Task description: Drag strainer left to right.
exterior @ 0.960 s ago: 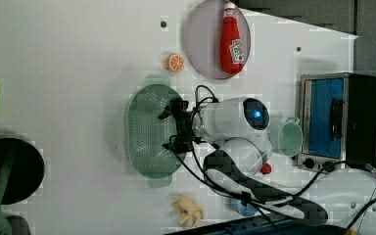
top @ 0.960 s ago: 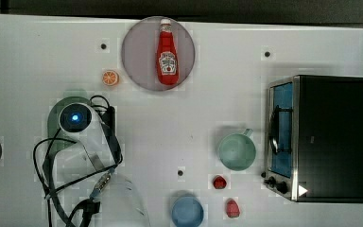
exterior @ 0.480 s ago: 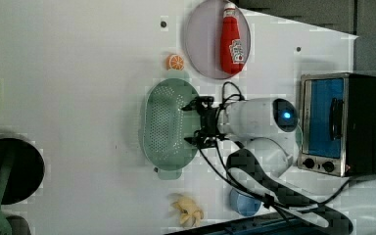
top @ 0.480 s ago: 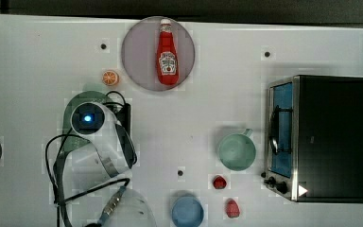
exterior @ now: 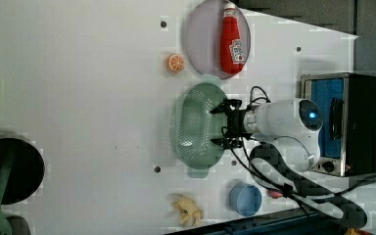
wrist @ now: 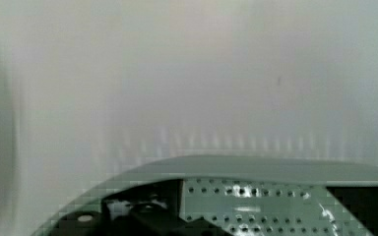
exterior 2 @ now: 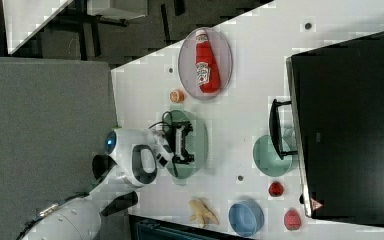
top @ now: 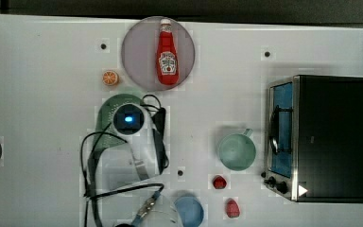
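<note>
The strainer (exterior: pixel 196 128) is a pale mint-green oval colander with a dotted centre. It lies on the white table just below the grey plate in the left view. My gripper (exterior: pixel 223 124) is open, its black fingers spread and dipping inside the strainer's rim on the left view's right side. From the top view my arm covers most of the strainer (top: pixel 109 107), leaving an arc of rim in sight. The right view has the gripper (exterior 2: pixel 185 143) over the strainer (exterior 2: pixel 199 145). The wrist view looks at the perforated floor of the strainer (wrist: pixel 256 199) between the two dark fingers.
A ketchup bottle (top: pixel 167 54) lies on a grey plate (top: pixel 137 52), with an orange slice (top: pixel 110 78) beside it. A mint cup (top: pixel 236 151), a toaster oven (top: pixel 321 137), a blue bowl (top: pixel 189 210) and two small red items (top: pixel 219 181) stand toward the top view's right.
My arm and the strainer have slid together toward the top view's right and closer to the grey plate. The fingers stay spread inside the rim.
</note>
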You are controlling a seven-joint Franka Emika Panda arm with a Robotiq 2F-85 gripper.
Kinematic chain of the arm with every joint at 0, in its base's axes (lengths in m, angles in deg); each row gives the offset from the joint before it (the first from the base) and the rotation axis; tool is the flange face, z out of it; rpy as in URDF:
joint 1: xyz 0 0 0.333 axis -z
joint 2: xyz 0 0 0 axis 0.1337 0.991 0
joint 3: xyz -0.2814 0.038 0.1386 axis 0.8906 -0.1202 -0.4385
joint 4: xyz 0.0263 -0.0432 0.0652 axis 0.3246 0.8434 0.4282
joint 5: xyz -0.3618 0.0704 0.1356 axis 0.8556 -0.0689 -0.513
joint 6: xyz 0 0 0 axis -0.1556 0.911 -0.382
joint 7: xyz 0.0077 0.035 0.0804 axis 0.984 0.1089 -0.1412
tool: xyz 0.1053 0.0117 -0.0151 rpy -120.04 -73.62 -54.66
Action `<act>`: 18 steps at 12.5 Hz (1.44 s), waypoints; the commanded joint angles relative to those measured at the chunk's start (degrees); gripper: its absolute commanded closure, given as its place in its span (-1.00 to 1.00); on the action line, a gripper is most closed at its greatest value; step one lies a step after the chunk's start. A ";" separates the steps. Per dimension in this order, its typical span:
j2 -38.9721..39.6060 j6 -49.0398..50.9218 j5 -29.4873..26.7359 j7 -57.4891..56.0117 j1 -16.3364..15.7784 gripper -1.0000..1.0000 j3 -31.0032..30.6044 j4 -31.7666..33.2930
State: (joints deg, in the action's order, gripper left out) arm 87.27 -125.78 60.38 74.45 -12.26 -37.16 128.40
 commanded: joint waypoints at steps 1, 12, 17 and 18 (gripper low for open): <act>-0.62 -1.32 0.80 -8.37 2.22 -1.00 3.91 1.38; -0.62 -3.03 0.80 -22.62 4.01 -1.00 16.25 1.46; -0.85 -3.60 0.80 -29.40 4.13 -1.00 19.31 1.36; -1.78 -3.47 0.80 -29.41 4.13 -1.00 18.85 1.18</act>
State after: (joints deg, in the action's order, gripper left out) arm 86.87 -129.14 60.04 48.63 -7.97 -19.39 130.75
